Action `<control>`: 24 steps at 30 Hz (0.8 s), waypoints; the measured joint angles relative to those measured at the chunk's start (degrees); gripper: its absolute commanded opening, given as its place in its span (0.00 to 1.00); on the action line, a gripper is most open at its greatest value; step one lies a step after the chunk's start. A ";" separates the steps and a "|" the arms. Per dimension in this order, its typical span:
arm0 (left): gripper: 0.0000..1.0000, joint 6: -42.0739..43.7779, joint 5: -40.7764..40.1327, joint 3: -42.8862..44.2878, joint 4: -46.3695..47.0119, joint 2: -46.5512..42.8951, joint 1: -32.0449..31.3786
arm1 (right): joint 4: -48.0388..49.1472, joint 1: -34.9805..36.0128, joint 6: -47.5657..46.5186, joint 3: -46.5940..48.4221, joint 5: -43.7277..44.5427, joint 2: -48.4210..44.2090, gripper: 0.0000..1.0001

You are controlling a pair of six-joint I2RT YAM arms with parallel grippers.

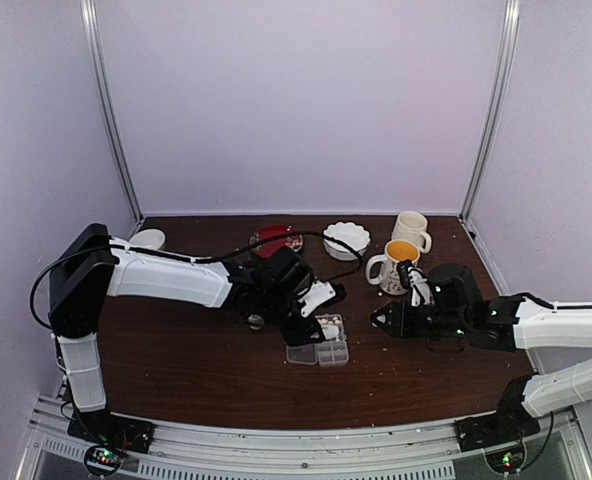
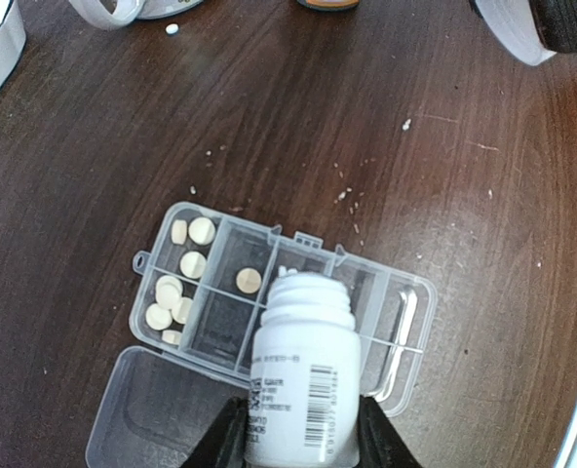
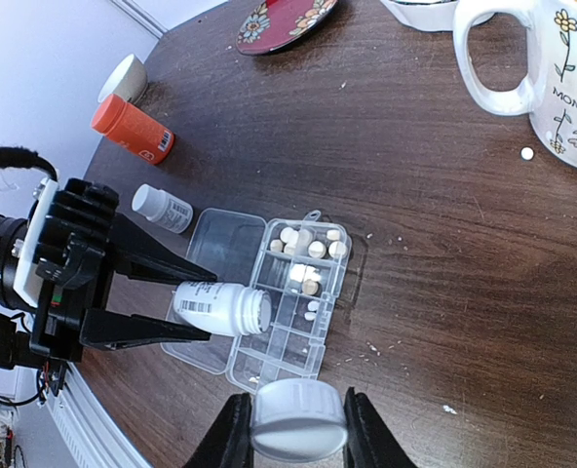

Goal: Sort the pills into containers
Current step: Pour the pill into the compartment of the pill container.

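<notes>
Well, closest to the near edge of the table, about at its middle, I see the pill box [image 2: 398, 336]. It is clear and flat, with two rows of cells, and its lid [image 2: 152, 409] is folded open. The pills [image 2: 202, 230] are small round cream discs. Most lie in the cells at one end and a single one in a middle cell. My left gripper [image 2: 303, 434] pinches a white bottle [image 2: 303, 380], tilted, with its open mouth over the box. To the right, my right gripper [image 3: 290, 429] clamps a white cap [image 3: 298, 414]. Further back, a loose pill [image 3: 527, 153] lies beside the flowered mug [image 3: 552, 78]. Near the far edge stand a red plate [image 3: 284, 19] and a white bowl [image 1: 346, 240].
</notes>
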 measured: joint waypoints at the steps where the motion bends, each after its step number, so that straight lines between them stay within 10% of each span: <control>1: 0.00 0.00 0.00 -0.04 0.09 0.00 0.00 | -0.02 0.00 0.00 0.00 -0.09 0.00 0.00; 24: 0.00 -0.07 -0.31 1.11 -0.94 0.72 -0.44 | -1.64 0.00 -0.22 0.87 -0.15 0.00 0.00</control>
